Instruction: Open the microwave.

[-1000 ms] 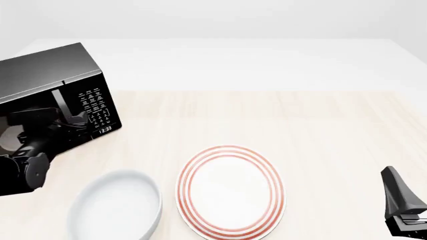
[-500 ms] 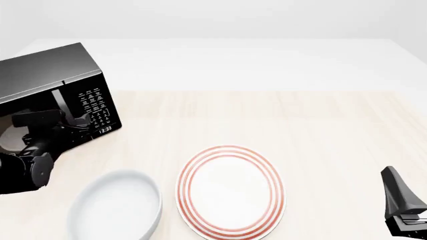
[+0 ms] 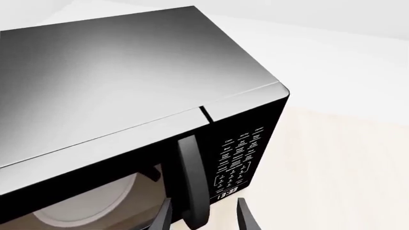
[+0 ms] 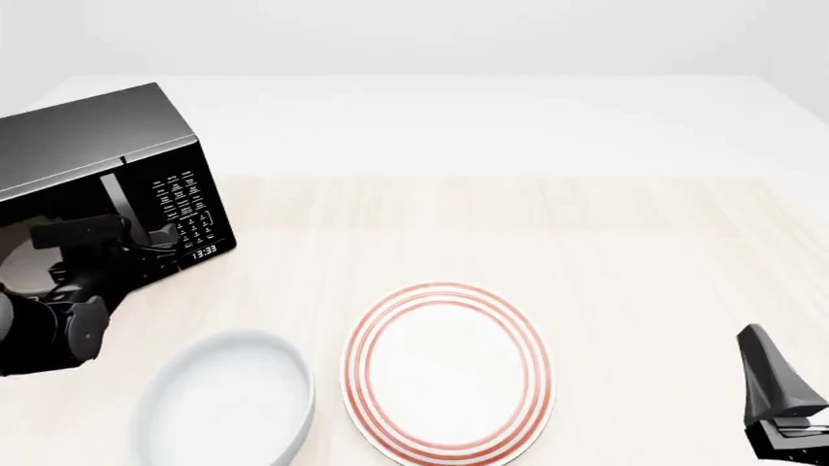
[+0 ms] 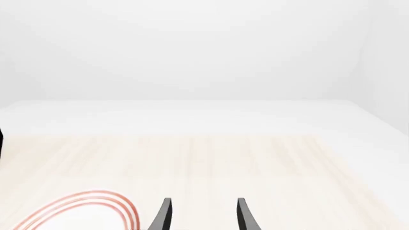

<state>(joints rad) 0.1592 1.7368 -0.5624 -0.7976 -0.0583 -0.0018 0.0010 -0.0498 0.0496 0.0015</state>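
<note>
Here, the microwave (image 4: 111, 184) sits at the far left of the table (image 4: 622, 243), a glossy black box angled so its keypad (image 4: 188, 209) and clock (image 4: 205, 252) face toward the middle of the table. Door closed flush in the left wrist view; pale turntable (image 3: 83, 201) dimly visible behind the dark glass.

Left gripper (image 3: 204, 218) directly in front of the microwave's door, at the handle (image 3: 191, 182). Left wrist view: the vertical black handle runs down between the two fingertips (image 3: 163, 218), one finger on each side of it. Jaws parted wider than the handle; a gap shows on the keypad side, the other finger looks just beside the bar. Whether either pad touches cannot be told. Nothing clamped.

Front view: the left arm's dark bulk overlaps the lower door and hides the handle's lower end.

Right gripper (image 5: 201, 215) low at the near right edge of the table, well apart from the microwave. Its fingers stand apart with bare table between them, holding nothing.

Also on the table: a red-ringed plate (image 4: 447, 369) near centre front, and a white bowl (image 4: 227, 403) just beside it on the left, below the left arm.
</note>
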